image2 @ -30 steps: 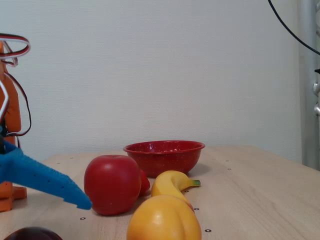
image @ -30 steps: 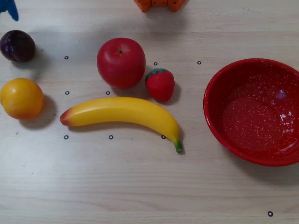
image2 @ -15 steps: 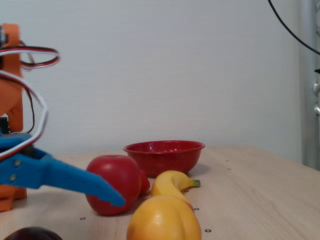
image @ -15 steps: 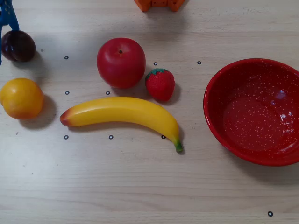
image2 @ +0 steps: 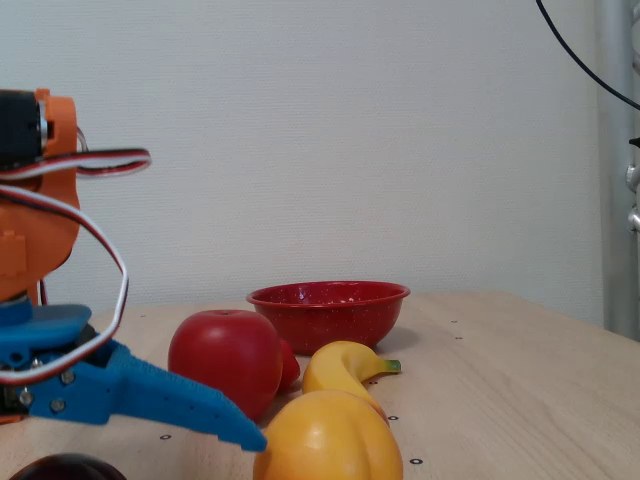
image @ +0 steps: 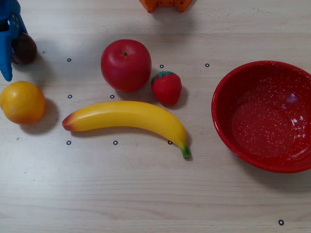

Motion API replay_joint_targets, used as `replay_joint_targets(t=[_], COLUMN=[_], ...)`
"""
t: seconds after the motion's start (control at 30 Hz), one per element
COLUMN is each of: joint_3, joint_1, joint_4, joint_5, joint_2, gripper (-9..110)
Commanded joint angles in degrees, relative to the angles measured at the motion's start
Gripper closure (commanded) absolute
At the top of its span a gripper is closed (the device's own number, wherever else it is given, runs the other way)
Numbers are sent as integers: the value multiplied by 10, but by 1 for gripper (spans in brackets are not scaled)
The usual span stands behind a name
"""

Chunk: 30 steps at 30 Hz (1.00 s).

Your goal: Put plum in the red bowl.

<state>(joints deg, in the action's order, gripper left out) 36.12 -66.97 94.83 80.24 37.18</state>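
**Layout on the surface, overhead view**

My gripper (image: 7, 73) sits at the far left edge, one finger (image: 6, 53) lying over the left side of the plum (image: 25, 48). Orange (image: 21, 102) just below the plum. Apple (image: 126, 65) centre-left, strawberry (image: 166, 88) just right of it. Banana (image: 127, 119) lies crosswise below both. Red bowl (image: 228, 82) far right, well apart, nothing in it.

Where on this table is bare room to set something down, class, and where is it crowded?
Free: the wide strip below the banana and red bowl, and the patch above the bowl. Crowded: the left, where apple, strawberry, orange, plum and claw cluster.
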Motion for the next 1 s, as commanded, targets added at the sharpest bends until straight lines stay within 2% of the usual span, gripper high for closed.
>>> replay_joint_targets(t=[0.0,0.97], joint_3=[-49,-45], joint_1=[14,9], joint_4=[-10,-23], joint_5=[0,6], joint_2=[28,28], gripper=[36,39])
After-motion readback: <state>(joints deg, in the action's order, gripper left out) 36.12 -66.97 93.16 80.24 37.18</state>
